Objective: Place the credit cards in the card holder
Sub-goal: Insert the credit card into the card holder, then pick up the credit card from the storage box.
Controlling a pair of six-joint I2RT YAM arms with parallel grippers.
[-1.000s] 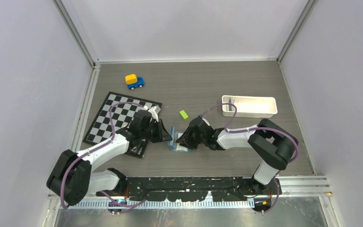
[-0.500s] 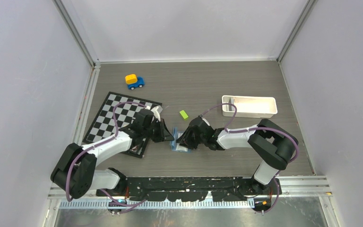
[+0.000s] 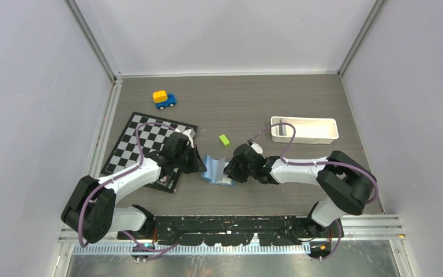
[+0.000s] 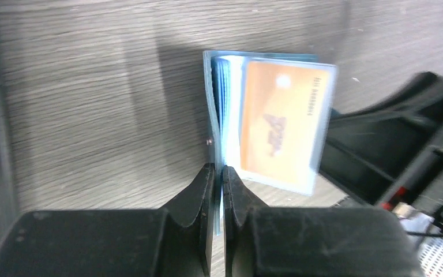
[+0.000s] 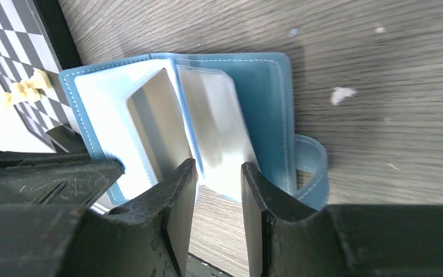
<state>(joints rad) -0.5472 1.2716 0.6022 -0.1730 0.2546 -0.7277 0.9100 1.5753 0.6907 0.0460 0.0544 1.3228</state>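
Observation:
The teal-blue card holder stands open on the table between my two grippers. My left gripper is shut on the edge of its cover. A tan-gold credit card sits inside a clear sleeve of the holder. In the right wrist view the card holder is spread open, showing its pale inside and a clear sleeve. My right gripper is open, its fingers either side of that sleeve's lower edge without pinching it. Dark flat pieces lie under my left arm; I cannot tell if they are cards.
A checkerboard lies to the left under my left arm, with a cream chess piece on it. A lime-green block sits just behind the holder. A white tray is at the right and a blue-yellow toy car is far left.
The right gripper has let its jaws part and drawn back a little to the right. The card holder now shows spread wider between the grippers. The left gripper keeps its hold.

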